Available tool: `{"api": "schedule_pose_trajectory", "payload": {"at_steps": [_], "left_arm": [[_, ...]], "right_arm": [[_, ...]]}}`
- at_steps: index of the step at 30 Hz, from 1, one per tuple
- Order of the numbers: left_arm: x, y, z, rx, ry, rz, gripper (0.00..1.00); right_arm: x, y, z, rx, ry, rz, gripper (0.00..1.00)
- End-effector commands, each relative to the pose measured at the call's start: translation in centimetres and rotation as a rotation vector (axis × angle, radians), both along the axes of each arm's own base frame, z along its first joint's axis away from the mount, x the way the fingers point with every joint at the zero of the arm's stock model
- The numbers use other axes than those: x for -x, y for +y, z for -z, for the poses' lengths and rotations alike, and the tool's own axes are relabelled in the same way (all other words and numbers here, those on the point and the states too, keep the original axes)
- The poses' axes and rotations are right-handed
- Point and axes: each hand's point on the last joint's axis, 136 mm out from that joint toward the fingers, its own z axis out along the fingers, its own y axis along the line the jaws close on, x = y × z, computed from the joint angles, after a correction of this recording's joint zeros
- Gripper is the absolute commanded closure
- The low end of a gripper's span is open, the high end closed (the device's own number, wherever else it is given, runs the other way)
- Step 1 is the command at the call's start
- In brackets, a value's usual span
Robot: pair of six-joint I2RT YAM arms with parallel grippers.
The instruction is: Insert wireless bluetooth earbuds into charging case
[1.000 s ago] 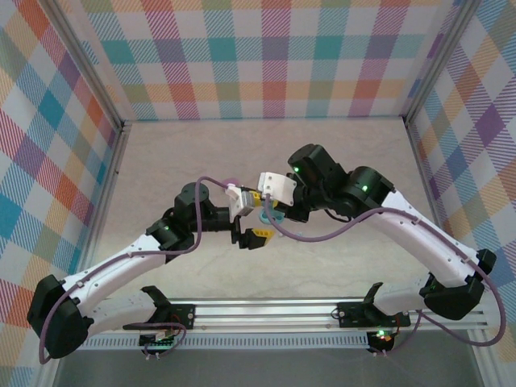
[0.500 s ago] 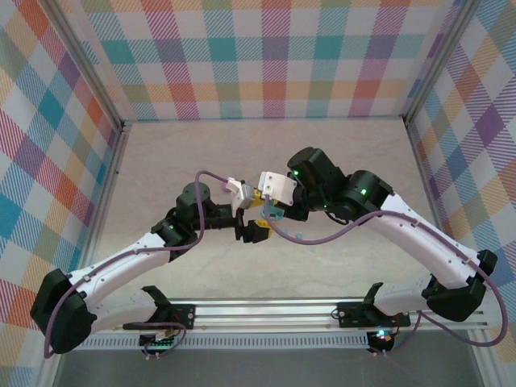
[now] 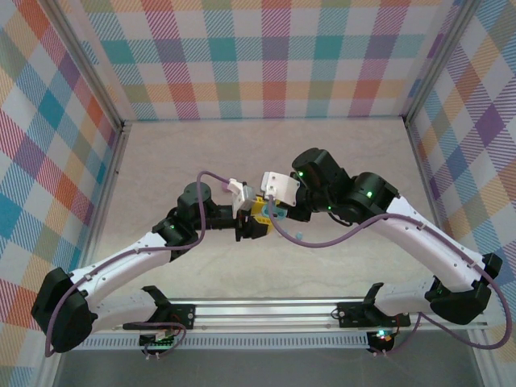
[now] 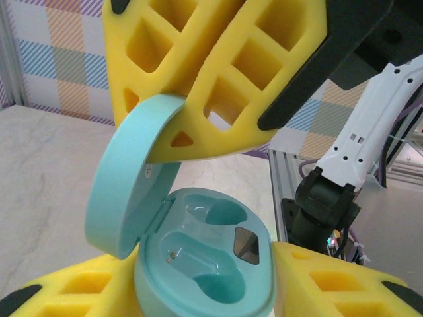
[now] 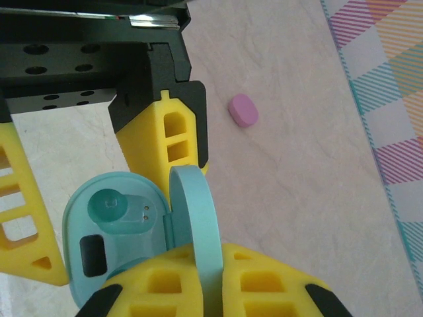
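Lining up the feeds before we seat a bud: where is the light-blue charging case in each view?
Top external: charging case, a teal sliver near picture centre.
Left wrist: case lower centre, open, lid raised at left.
Right wrist: case lower left, open, lid edge-on at centre.
Shared landmark: yellow foam pads flanking the case.

I get bright, even light from above; shadows around the teal case (image 4: pixel 205 277) fall faint and soft on the tabletop (image 5: pixel 291 172); the case itself is sharp, the wall (image 4: pixel 59 59) behind it softer; a thin glare streak sits above it in the right wrist view.
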Motion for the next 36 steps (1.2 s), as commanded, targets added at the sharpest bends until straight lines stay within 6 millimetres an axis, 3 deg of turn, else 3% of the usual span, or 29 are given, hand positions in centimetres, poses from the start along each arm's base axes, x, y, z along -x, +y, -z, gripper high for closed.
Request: {"api": "schedule_pose_trajectory", "payload": {"at_steps": [1,4,6,9,11,20,27,29,32,36], "left_arm": [[0.7,0.4,-0.4,0.014,-0.054,0.009,0.56],[0.7,0.5,-0.4,0.009,-0.054,0.005,0.57],[0.6,0.5,-0.4,0.006,-0.043,-0.001,0.57],[0.5,0.5,-0.6,0.009,-0.029,-0.008,0.57],[0.4,0.6,-0.6,0.011,-0.021,-0.011,0.57],[0.5,0.7,-0.2,0.004,0.003,-0.009,0.58],[-0.1,0.9,0.0,0.004,0.016,-0.038,0.58],[-0.3,1.0,0.0,0.004,0.016,-0.048,0.58],[-0.5,1.3,0.3,0.001,0.024,-0.064,0.59],[-1.1,2.0,1.2,0.009,0.047,-0.098,0.59]], "right_arm": [[0.9,0.6,-0.6,-0.041,0.024,-0.035,0.99],[1.2,0.8,-0.5,-0.045,0.044,-0.046,0.96],[1.1,1.0,-0.5,-0.048,0.049,-0.039,0.81],[0.9,1.0,-0.4,-0.041,0.053,-0.033,0.77],[0.7,1.0,-0.4,-0.038,0.051,-0.024,0.66],[-0.6,0.6,-1.1,-0.026,0.003,0.039,0.59],[0.5,0.9,-2.1,-0.071,0.047,0.012,0.51],[1.1,1.1,-2.6,-0.099,0.071,-0.006,0.50],[1.4,1.4,-3.6,-0.175,0.106,0.007,0.38],[1.2,1.1,-5.5,-0.303,0.167,0.071,0.33]]}}
